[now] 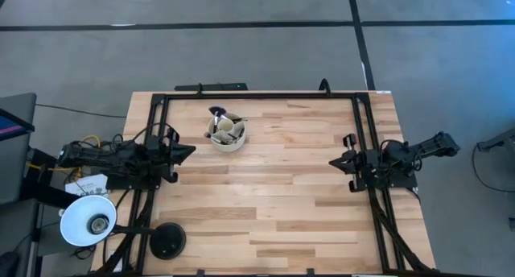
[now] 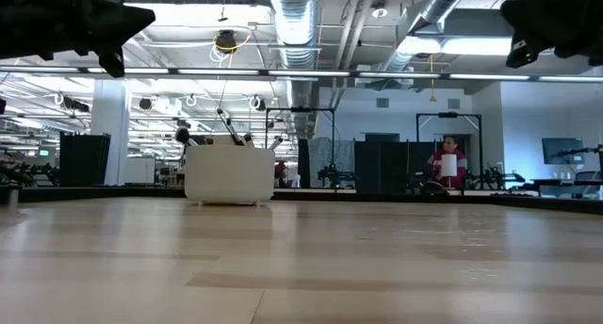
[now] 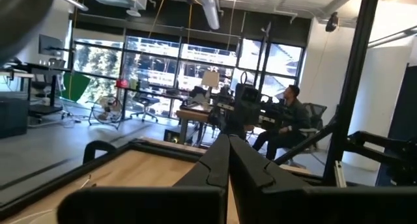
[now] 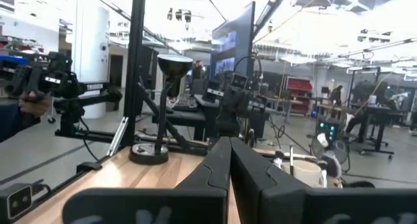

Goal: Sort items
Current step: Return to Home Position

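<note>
Several brushes [image 1: 226, 127] lean upright in cup [image 1: 228, 147]; left gripper [image 1: 192, 151], right gripper [image 1: 331, 162] closed, empty.

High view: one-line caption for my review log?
Brushes stand in the cream cup; left gripper and right gripper, both shut, sit at opposite table sides.

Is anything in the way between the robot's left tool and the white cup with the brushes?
No, nothing visible. The left tool, shut, sits at the left side of the table, and only bare wood lies between it and the cup, where the brushes stand. The right tool waits shut on the right side.
</note>
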You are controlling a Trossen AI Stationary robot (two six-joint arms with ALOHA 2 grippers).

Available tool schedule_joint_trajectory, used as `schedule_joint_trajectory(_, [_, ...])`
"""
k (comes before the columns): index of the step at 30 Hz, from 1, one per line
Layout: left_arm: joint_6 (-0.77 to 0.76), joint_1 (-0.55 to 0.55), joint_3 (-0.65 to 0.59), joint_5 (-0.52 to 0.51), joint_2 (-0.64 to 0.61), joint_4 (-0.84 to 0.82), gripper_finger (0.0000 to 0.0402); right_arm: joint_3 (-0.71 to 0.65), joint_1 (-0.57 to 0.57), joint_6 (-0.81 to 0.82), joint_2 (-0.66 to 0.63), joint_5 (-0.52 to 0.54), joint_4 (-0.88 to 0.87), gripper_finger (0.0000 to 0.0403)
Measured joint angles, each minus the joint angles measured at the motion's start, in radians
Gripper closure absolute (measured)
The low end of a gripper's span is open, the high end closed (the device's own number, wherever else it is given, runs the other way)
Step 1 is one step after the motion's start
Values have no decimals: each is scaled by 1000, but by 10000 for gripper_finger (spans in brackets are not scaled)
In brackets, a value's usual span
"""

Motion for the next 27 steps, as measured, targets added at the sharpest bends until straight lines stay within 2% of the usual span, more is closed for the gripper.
schedule_joint_trajectory(3, [0,12,0,18,0,0,397,0,0,38,-19,0,-64,402])
schedule_joint_trajectory(27, [0,15,0,21,0,5,392,-2,-14,44,-20,1,-107,403])
